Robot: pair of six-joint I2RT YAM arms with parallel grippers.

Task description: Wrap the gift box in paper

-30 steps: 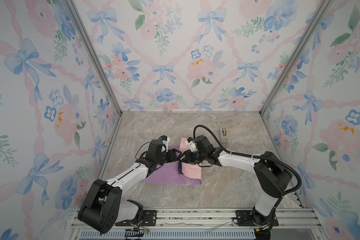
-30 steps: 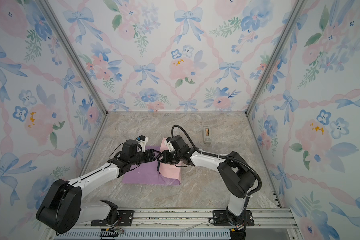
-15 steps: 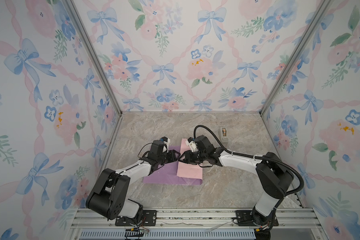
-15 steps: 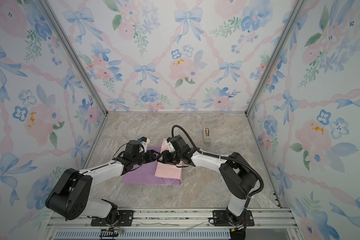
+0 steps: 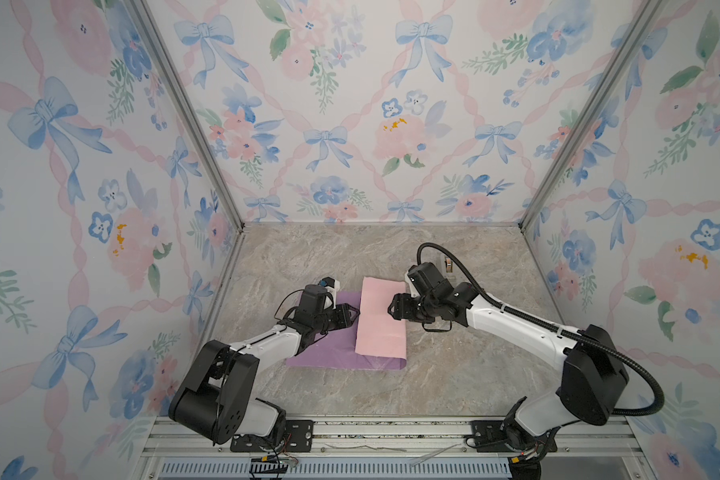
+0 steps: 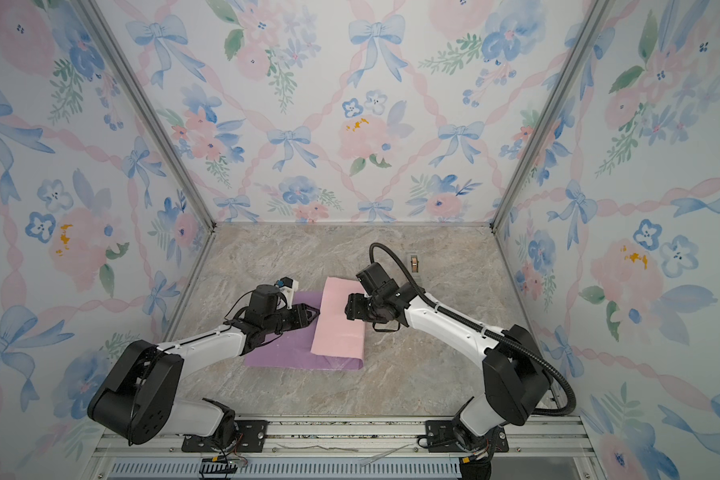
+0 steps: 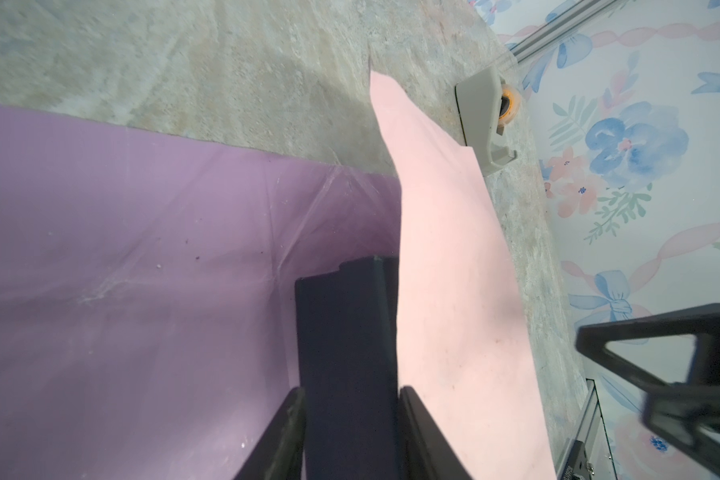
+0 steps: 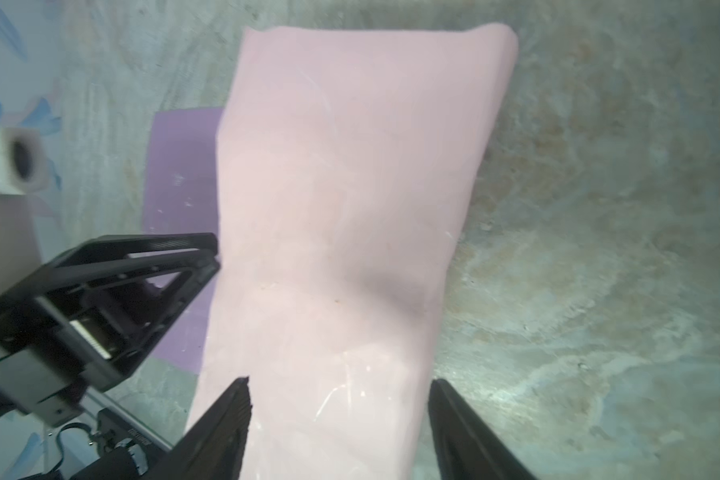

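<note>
The paper (image 5: 325,353) lay lilac side up on the surface (image 5: 454,374). Its pink flap (image 5: 381,320) was folded over the gift box (image 7: 346,353), whose navy side showed only at the flap's left edge. Bare surface stood open beyond the paper's right, near and far edges. The tape dispenser (image 5: 448,264) sat well apart at the back.

The left end effector (image 5: 355,312) gripped the box. The flap, bunched a second earlier, had settled flat. The right end effector (image 8: 339,380) had drawn back rightward and hung wide open over it.

Lettering (image 8: 136,436) on the left arm (image 5: 267,343) was too blurred to read.
</note>
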